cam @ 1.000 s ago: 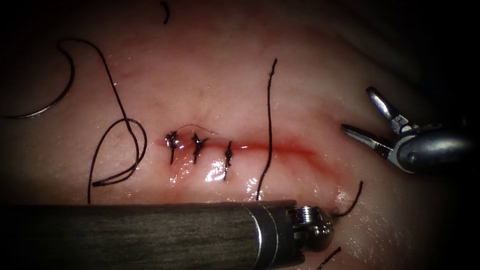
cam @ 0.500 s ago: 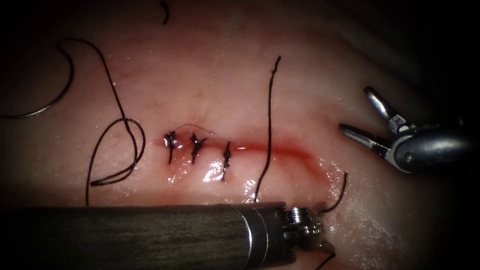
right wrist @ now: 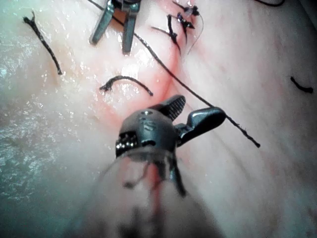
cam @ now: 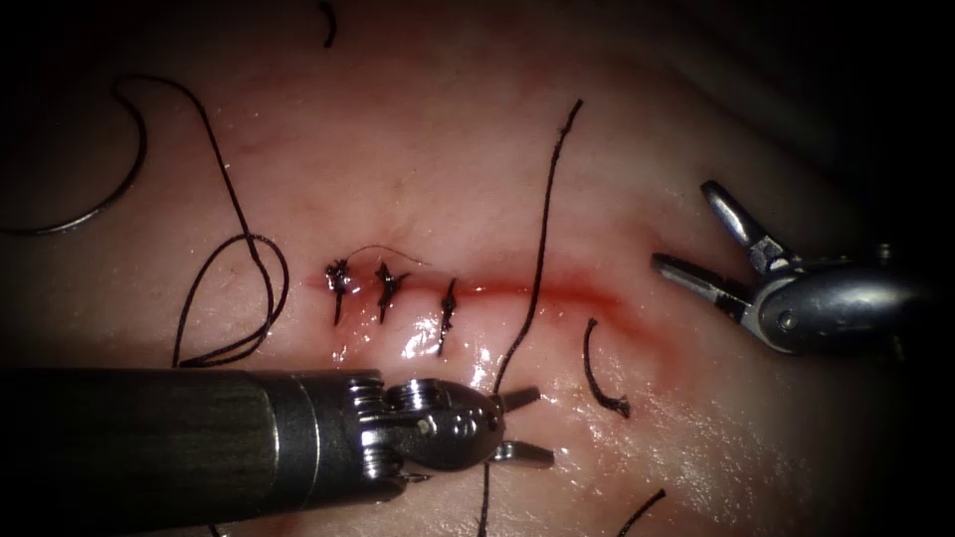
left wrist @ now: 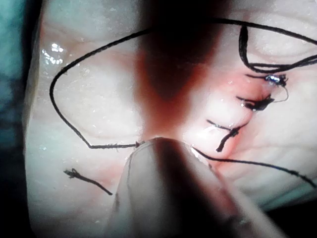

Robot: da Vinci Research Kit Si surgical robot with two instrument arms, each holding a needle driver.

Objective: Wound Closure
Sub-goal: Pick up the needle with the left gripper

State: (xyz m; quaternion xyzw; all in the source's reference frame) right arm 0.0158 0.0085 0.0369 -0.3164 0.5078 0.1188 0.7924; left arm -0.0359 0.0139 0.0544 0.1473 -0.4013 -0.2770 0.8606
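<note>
The tissue [cam: 418, 159] carries a cut [cam: 557, 293] with three stitches [cam: 388, 288] at its left end. The left tool [cam: 519, 426] lies below the cut, jaws spread and holding nothing — a long thread [cam: 542, 239] runs between them and up across the cut. The right tool [cam: 696, 234] waits off the cut's right end, spread, empty. The needle [cam: 95, 204] rests on the tissue, far left of both tools — nearer the left one.

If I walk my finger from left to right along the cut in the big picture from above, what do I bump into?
Three stitches in a row, first, second, third → the long thread crossing the cut → a short curled thread end just below the cut → the right claw, open, holding nothing.
</note>
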